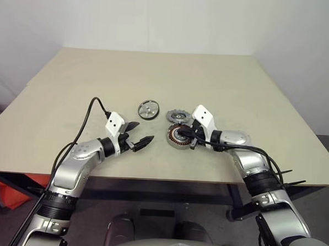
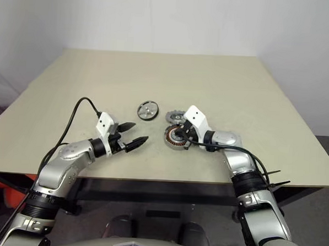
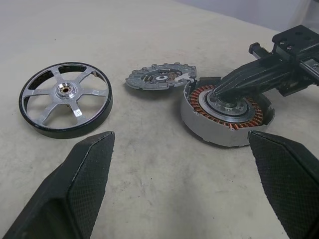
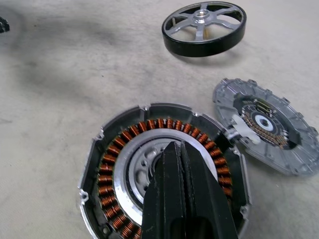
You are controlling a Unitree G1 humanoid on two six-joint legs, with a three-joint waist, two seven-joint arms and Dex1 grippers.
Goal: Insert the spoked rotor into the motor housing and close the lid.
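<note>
The motor housing (image 1: 172,138), a grey puck with a copper winding ring, lies on the table near its front middle. My right gripper (image 4: 174,148) is shut, and its tips rest in the housing's central hole (image 3: 223,96); I see nothing between its fingers. The lid (image 1: 178,116), a notched grey disc, lies just behind the housing and touches its rim. The spoked rotor (image 1: 148,109) lies flat to the left of the lid, apart from both. My left gripper (image 1: 141,133) hovers open left of the housing, pointing toward it, with its fingers (image 3: 82,177) holding nothing.
The beige table (image 1: 101,75) stretches far behind and to both sides of the parts. Its front edge (image 1: 161,179) runs close below my arms. A black cable (image 1: 90,111) loops over my left wrist.
</note>
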